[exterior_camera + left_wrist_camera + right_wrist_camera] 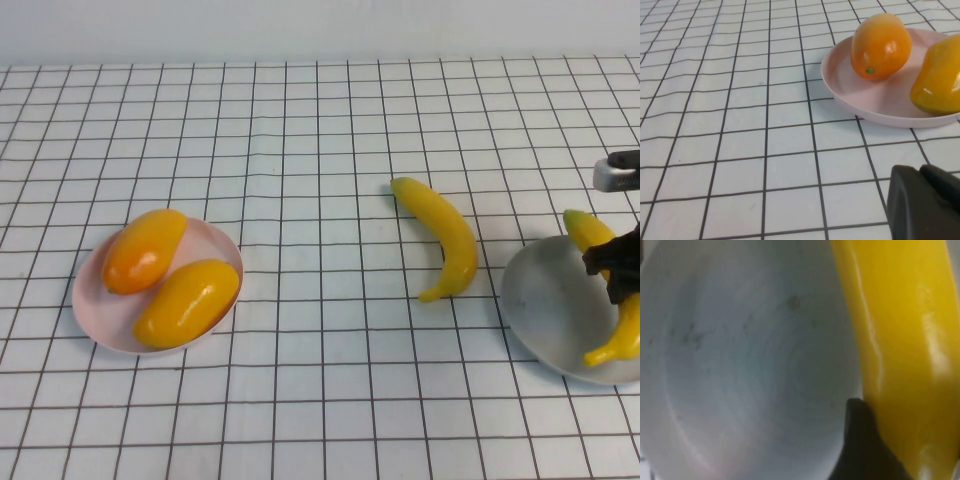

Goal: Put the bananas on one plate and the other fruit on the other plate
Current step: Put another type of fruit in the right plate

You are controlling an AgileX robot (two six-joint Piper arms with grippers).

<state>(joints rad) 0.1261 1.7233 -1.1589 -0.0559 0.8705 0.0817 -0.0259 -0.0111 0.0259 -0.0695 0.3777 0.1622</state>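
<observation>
Two orange-yellow oval fruits (143,249) (187,301) lie side by side on the pink plate (88,300) at the left. They also show in the left wrist view (881,46) (938,75) on that plate (875,105). One banana (444,236) lies on the table right of centre. My right gripper (614,266) is opening around the second banana (590,232) over the grey-blue plate (545,300) at the right edge. In the right wrist view one dark finger (860,445) presses against this banana (895,340) above the plate (740,365). My left gripper (925,205) is shut and empty, low beside the pink plate.
White gridded cloth (320,380) covers the whole table. A grey part of the right arm (615,172) shows above the grey-blue plate. The loose banana lies a short way left of that plate's rim.
</observation>
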